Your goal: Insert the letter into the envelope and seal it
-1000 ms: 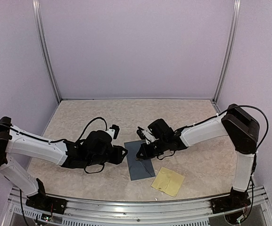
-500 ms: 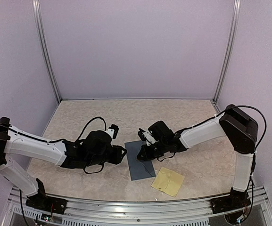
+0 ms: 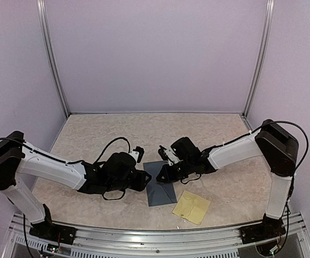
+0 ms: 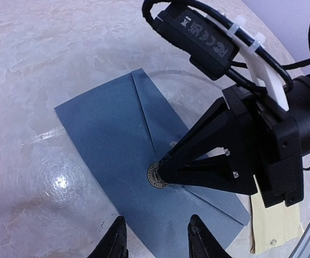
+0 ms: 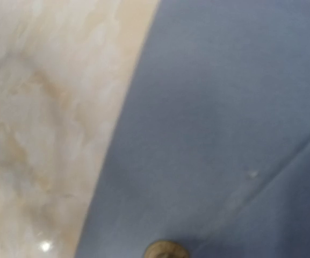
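Brings the left gripper [image 4: 157, 243], fingers apart and empty, to the left edge of the envelope [image 4: 109, 123] near the table's [image 3: 90, 134] front edge, right gripper [image 4: 163, 171] tips together on the round seal [image 4: 152, 178] over the shut flap, suggesting sealing nearly done.

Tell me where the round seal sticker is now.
Left wrist view: the round seal sticker sits on the envelope at the flap's tip, under the shut right gripper, near the tan sticker sheet.

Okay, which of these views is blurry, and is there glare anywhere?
Right wrist view: soft, too close to the envelope. Left wrist view: sharp but fisheye-bent, with a bright glare spot on the table. Top view: even light, faint shadows only.
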### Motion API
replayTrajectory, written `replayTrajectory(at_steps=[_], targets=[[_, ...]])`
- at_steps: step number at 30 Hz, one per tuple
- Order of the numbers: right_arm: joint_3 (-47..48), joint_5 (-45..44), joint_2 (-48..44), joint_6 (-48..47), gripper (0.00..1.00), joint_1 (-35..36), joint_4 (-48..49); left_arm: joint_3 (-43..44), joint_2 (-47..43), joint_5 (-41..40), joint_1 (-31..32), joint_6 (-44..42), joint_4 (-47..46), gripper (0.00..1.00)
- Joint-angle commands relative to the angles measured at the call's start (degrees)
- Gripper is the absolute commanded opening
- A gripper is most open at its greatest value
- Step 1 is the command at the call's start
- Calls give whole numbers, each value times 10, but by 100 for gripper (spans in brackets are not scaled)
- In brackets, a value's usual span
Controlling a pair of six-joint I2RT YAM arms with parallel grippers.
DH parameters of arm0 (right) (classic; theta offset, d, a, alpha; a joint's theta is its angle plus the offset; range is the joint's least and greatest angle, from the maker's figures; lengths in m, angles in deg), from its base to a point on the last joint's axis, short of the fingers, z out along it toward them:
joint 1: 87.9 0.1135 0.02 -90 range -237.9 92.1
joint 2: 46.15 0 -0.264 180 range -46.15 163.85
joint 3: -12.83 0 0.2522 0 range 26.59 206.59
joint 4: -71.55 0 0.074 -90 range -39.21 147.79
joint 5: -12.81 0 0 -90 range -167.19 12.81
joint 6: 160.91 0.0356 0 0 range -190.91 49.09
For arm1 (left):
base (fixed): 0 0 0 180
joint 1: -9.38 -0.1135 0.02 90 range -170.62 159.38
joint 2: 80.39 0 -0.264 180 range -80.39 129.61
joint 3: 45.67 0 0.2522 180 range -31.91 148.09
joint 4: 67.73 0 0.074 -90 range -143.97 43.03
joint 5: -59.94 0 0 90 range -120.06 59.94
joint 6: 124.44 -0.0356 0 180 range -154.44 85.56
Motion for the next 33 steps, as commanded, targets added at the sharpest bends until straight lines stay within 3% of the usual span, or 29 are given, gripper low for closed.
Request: replayTrajectory(at_steps=[1,24,33], targets=[[6,-7,-51,-14,9,6,-44,10,-4,-6,7,3,-11,36],[1,-12,41,4,5,7,-25,-17,-59,-28,8,15,15,37],[-3,18,-5,-1,6,9,-13,-27,-75,-35,9,19,20,37]])
